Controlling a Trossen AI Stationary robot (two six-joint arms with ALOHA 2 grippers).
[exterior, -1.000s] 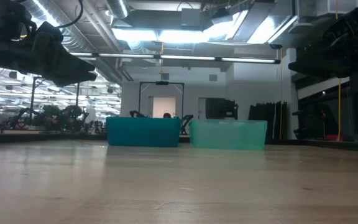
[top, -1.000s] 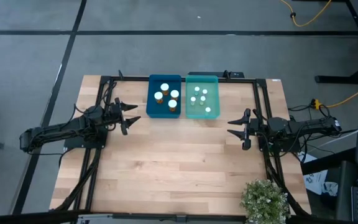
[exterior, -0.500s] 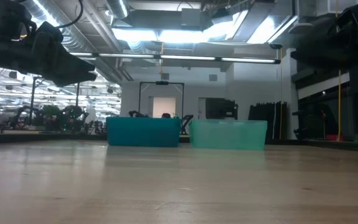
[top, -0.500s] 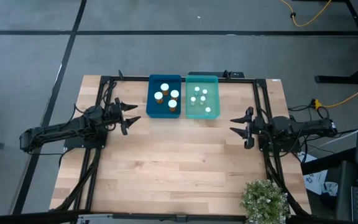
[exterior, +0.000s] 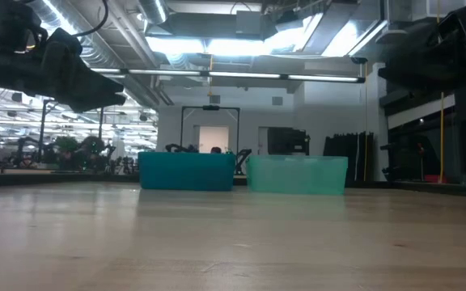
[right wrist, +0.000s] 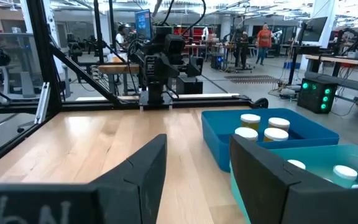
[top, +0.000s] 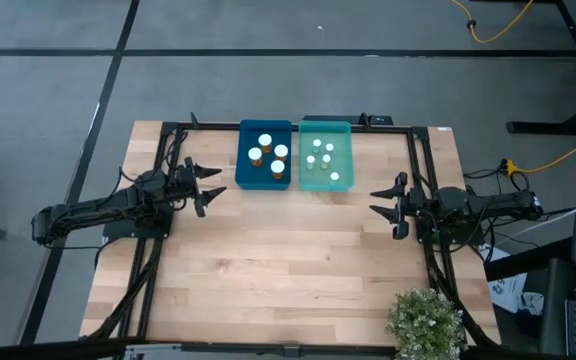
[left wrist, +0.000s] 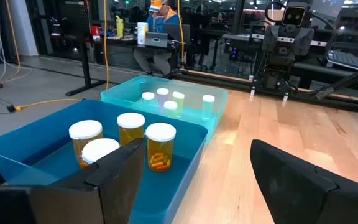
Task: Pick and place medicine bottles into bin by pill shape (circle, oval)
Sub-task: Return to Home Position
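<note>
Several orange-amber bottles with white caps (top: 267, 152) stand upright in the blue bin (top: 243, 176); they also show in the left wrist view (left wrist: 131, 141). Several small pale bottles (top: 320, 158) stand in the teal bin (top: 343, 140); the left wrist view shows them too (left wrist: 173, 99). My left gripper (top: 212, 188) is open and empty, left of the blue bin. My right gripper (top: 380, 203) is open and empty, right of and nearer than the teal bin. Both hover above the table.
The two bins stand side by side at the table's far middle (exterior: 241, 173). A potted plant (top: 425, 322) stands at the near right corner. Black frame rails (top: 423, 160) run along the table's sides. People show in the room beyond (left wrist: 156, 25).
My right gripper has drawn back a little toward the table's right edge. The left arm and the bottles have kept still.
</note>
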